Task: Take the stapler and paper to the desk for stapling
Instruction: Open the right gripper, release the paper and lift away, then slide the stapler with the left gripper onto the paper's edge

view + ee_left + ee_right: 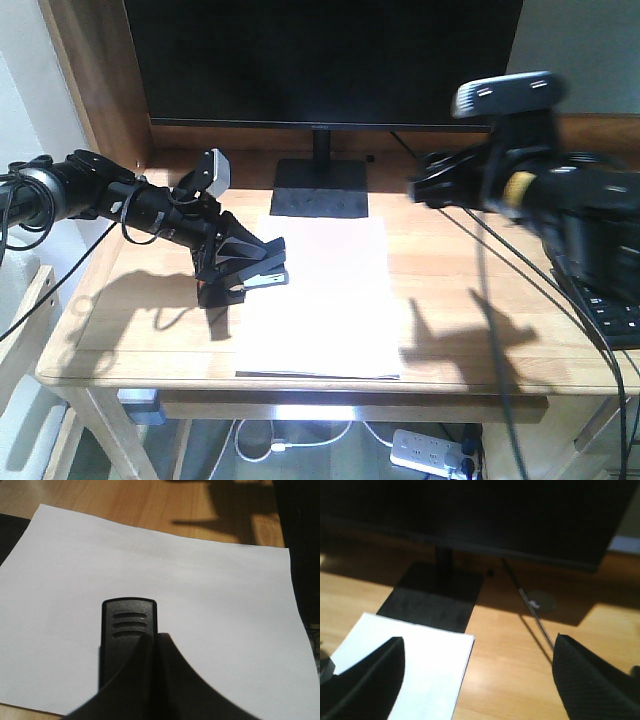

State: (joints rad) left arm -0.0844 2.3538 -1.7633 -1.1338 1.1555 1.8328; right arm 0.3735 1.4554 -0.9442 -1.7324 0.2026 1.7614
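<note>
The white paper (320, 300) lies flat on the light-wood desk (130, 310), in front of the monitor stand. My left gripper (240, 262) hovers at the paper's left edge, shut on the black stapler (265, 279), whose silver magazine shows underneath. In the left wrist view the stapler (129, 625) sticks out ahead of my closed left gripper (156, 639), over the paper (210, 605). My right gripper (425, 186) hangs above the desk to the right of the sheets, looking blurred. In its own view the right gripper (479, 642) is open and empty above the bare wood right of the paper.
A large dark monitor (320, 60) stands at the back on a black base (320, 188). A black keyboard (612, 312) lies at the right edge. A cable (530, 611) runs across the wood behind the right gripper. A power strip (430, 452) lies on the floor below.
</note>
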